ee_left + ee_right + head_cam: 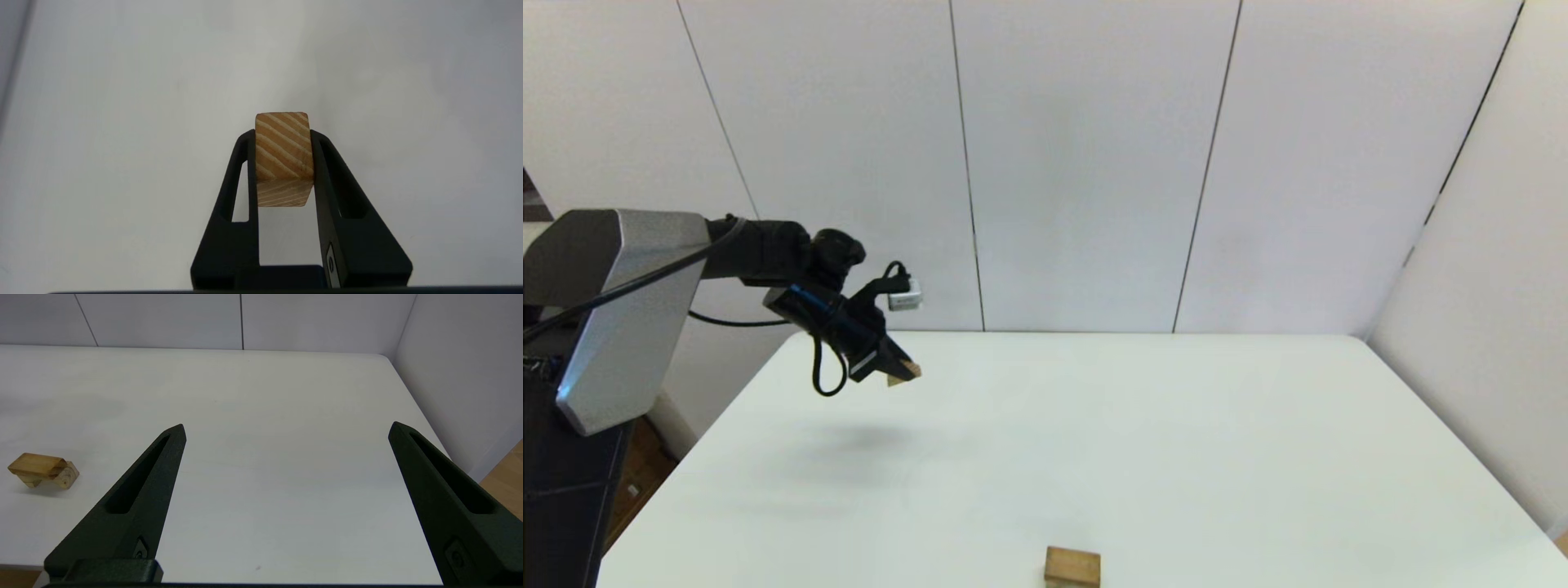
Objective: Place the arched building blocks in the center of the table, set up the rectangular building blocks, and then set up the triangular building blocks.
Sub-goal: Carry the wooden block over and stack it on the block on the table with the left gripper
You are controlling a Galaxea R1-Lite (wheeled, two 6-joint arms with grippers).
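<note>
Left gripper [894, 369] carries a wooden block [284, 159] above the far-left part of the table [1176, 457]; its fingers are clamped on the block's two sides.

The held block's shape is unclear, wedge or otherwise; near the table's front edge a flat slab [36, 465] rests on two blocks set apart; judged best: carry the held block toward that stack, lower it level, let go only once it sits steady; right gripper [286, 428] parked at the near right, fingers wide apart.
</note>
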